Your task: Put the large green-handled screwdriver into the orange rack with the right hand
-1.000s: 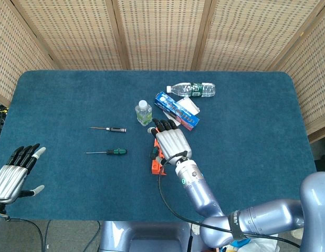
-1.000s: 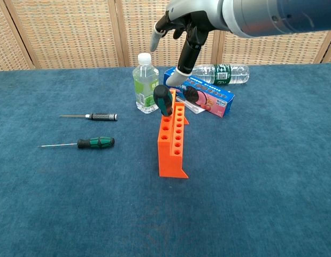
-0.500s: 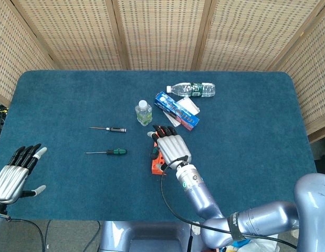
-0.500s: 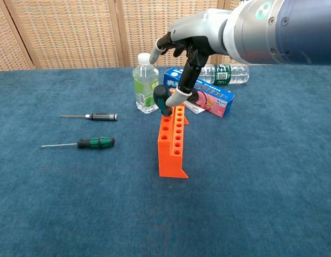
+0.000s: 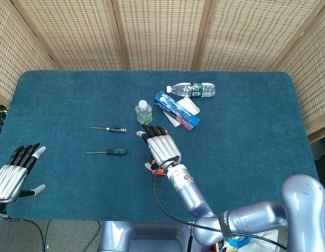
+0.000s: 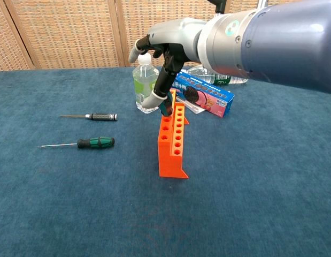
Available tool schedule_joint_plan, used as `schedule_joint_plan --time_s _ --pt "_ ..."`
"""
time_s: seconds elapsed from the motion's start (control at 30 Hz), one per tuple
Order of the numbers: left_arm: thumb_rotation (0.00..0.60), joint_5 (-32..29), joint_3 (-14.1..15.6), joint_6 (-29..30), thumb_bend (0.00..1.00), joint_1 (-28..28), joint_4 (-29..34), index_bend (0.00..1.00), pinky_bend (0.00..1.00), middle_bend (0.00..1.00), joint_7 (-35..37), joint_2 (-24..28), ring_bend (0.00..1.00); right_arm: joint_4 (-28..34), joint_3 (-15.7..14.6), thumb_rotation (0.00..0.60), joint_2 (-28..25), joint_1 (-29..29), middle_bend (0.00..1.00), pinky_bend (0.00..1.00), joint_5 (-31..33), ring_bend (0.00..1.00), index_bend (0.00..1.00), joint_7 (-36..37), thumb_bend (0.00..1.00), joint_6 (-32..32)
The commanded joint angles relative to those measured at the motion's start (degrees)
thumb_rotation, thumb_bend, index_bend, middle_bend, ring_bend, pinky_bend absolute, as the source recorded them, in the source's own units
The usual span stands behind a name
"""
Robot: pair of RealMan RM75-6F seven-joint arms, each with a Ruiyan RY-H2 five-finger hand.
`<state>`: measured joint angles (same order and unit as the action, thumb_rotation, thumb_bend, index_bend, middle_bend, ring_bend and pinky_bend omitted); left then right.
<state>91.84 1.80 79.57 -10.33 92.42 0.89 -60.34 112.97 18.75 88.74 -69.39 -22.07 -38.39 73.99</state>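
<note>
The orange rack [image 6: 173, 144] stands upright mid-table; in the head view only a sliver of the rack [image 5: 156, 171] shows under my right hand [image 5: 161, 147]. The large green-handled screwdriver [image 6: 166, 110] stands in the rack's far end, its dark green handle mostly hidden behind a hanging fingertip [image 6: 153, 100]. My right hand [image 6: 166, 47] hovers over that end with its fingers spread and holds nothing. Whether the fingertip touches the handle I cannot tell. My left hand [image 5: 15, 170] hovers open above the near left table edge.
A small green-handled screwdriver [image 6: 95, 142] and a thin black-handled one [image 6: 101, 116] lie left of the rack. Behind the rack stand a small bottle [image 6: 145, 85] and a blue box [image 6: 205, 99], with a water bottle [image 5: 194, 89] lying further back.
My right hand has slid left and nearer across the rack's far end, and its finger now covers the screwdriver handle. The screwdriver, rack and left hand have stayed put.
</note>
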Motion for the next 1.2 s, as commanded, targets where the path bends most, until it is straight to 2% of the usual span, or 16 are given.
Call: schedule_joint_plan --time_s 0.03,0.53,0.9,1.2 --pt "0.600 0.1 0.1 0.0 0.00 0.0 -0.1 0.00 0.00 0.00 0.2 0.1 0.00 -0.9 0.5 0.600 0.6 0.0 0.00 0.00 0.1 0.00 0.12 0.2 0.20 -0.4" --pt "0.600 -0.4 0.0 -0.9 0.00 -0.3 -0.1 0.00 0.00 0.00 -0.5 -0.2 0.00 -5.9 1.6 0.600 2.1 0.4 0.00 0.00 -2.1 0.00 0.12 1.0 0.20 -3.7" --pt "0.600 -0.5 0.1 -1.0 0.00 -0.4 0.0 0.00 0.00 0.00 -0.7 -0.3 0.00 -5.8 3.1 0.600 0.9 0.6 0.00 0.00 -2.3 0.00 0.12 0.7 0.20 -4.4" --pt "0.600 -0.2 0.2 -1.1 0.00 -0.5 0.0 0.00 0.00 0.00 -0.9 -0.3 0.00 -2.6 2.3 0.600 1.4 1.5 0.00 0.00 -2.5 0.00 0.12 0.8 0.20 -2.7"
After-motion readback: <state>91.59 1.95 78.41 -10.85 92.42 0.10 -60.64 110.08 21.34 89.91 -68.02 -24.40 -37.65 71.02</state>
